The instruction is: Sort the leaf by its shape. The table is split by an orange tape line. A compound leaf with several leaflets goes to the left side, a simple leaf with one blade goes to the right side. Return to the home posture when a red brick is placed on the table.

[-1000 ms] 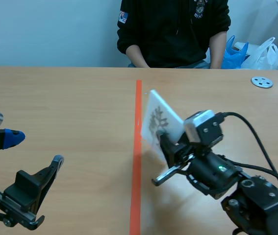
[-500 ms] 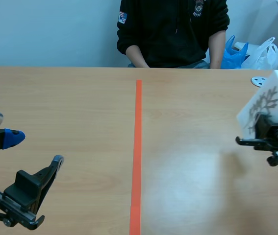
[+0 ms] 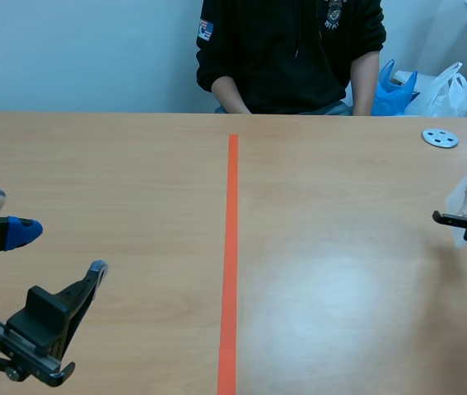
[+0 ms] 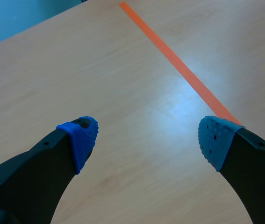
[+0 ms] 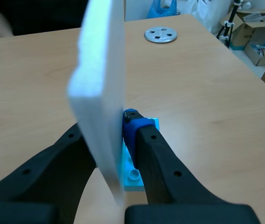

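Thick black jaws, blue dotted pads (image 4: 83, 137)

Bright even light, soft glare on the table (image 3: 324, 288) (left wrist view too), close white card (image 5: 102, 93) blurred

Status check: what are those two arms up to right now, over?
Left gripper open, empty, left of tape line. Right gripper shut on white leaf card, far right of the line. Only a metal disc nearby, lying apart ahead.

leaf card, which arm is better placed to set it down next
Right. The right tool is shut on the leaf card at the scene's far right. The left tool is open, empty, and left of the orange tape line.
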Motion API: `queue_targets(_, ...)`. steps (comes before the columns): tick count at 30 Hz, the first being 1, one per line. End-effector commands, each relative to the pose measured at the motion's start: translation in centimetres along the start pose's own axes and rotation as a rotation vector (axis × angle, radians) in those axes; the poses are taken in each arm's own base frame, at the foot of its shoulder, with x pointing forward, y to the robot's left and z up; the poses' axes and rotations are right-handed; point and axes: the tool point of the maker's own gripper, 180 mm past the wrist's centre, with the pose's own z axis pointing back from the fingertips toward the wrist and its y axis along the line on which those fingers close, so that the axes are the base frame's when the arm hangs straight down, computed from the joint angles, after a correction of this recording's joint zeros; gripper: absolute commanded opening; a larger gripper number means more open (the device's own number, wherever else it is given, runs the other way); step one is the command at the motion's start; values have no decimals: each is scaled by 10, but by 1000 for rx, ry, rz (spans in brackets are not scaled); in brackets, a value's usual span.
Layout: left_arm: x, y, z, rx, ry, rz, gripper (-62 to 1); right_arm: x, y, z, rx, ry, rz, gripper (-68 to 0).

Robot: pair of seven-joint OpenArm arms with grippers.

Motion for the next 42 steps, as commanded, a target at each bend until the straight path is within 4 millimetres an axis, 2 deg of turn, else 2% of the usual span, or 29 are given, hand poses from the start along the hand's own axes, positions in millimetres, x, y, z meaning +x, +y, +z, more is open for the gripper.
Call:
queue_targets(1,12,-1,1,3,-40,2,-140,25,-7,-14,-4,-67,16,-624)
queue_targets(8,12,-1,1,3,-40,2,-140,22,-15,-43,-43,-51,3,-624)
queue_targets(14,12,-1,1,3,-41,2,-140,8,-10,-59,-45,-7,-9,-624)
queue_targets(19,13,-1,1,4,-47,2,-140,3,-5,-58,-27,12,20,-548)
queue_targets(24,13,-1,1,3,-47,2,-140,0,-8,-56,-29,20,33,-545)
queue_targets(26,13,-1,1,3,-47,2,-140,0,-10,-55,-32,20,37,-488)
queue_targets(29,13,-1,1,3,-47,2,-140,2,-14,-53,-34,4,47,-343)
queue_targets(33,13,-1,1,3,-47,2,-140,9,-22,-50,-37,-27,67,-300)
queue_targets(37,13,-1,1,3,-48,2,-140,27,-27,-43,-22,-95,105,-270)
queue_targets(42,13,-1,1,3,-48,2,-140,51,-17,-36,17,-160,141,-193)
